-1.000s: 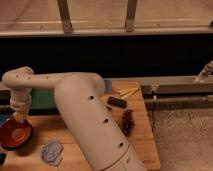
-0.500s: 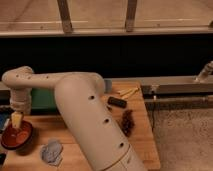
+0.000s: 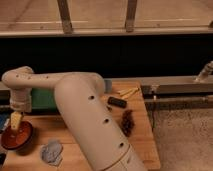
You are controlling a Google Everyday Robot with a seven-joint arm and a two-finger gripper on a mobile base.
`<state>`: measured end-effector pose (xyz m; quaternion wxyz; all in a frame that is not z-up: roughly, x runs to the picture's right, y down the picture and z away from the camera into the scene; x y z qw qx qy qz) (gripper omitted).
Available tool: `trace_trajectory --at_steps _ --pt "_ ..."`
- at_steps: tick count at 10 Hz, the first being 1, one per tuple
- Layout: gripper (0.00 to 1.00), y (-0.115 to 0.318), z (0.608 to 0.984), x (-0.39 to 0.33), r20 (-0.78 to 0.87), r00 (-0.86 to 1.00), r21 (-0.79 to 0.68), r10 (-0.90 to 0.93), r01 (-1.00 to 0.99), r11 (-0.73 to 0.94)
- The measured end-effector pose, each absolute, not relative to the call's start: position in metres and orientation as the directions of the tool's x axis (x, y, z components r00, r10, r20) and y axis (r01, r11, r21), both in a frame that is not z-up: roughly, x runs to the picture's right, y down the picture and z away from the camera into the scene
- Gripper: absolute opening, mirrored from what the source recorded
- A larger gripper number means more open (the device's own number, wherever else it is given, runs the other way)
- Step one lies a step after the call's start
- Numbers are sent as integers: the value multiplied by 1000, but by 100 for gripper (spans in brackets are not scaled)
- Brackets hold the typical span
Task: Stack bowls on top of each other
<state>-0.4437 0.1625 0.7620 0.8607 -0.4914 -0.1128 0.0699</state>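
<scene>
A dark red bowl [image 3: 15, 140] sits on the wooden table [image 3: 142, 142] at the front left. My gripper [image 3: 16, 123] hangs at a slant over the bowl, its tip above the rim. The arm [image 3: 85, 115] sweeps across the middle of the view and hides much of the table. A bit of blue [image 3: 2, 120] shows at the left edge just beside the gripper; I cannot tell whether it is a second bowl.
A crumpled grey cloth [image 3: 51, 152] lies right of the red bowl. A green flat object [image 3: 45, 98] lies behind the arm. A black bar [image 3: 117, 101], yellow sticks [image 3: 127, 92] and a brown clump [image 3: 127, 122] lie on the right half. A metal rail [image 3: 175, 89] runs behind.
The gripper has stayed where it was. The bowl sits a little lower in the view than before.
</scene>
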Motion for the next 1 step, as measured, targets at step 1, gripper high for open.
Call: trace_trajectory --at_steps 1 --pt "76 162 762 -444 125 965 -862 231 -10 507"
